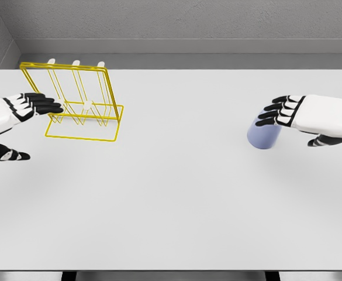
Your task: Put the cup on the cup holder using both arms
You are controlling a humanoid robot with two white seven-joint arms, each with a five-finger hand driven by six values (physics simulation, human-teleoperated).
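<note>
Head view: the pale blue, smooth-walled cylindrical cup stands on the matte white flat surface at the right, well apart from the yellow thin-wire cup holder at the left rear; the right robot hand, white with black fingers, sits just beside and partly over the cup's upper right side, fingers extended and loosely spread across its top, thumb low to the right; it looks open, with nothing yet clasped, though whether the fingertips touch the rim cannot be told. The left robot hand hovers at the left edge beside the holder, fingers straight and pointing toward the wire frame, thumb apart below; open and empty.

The cup looks like a light, rigid, hard shell with a slick, featureless wall and no visible handle; a grip around the middle of the wall, fingers opposing the thumb, seems the safest hold, since the smooth side could slip under a loose pinch. The holder is a stiff open lattice with white-tipped upright pegs along its back; probably light enough to shift if knocked.
</note>
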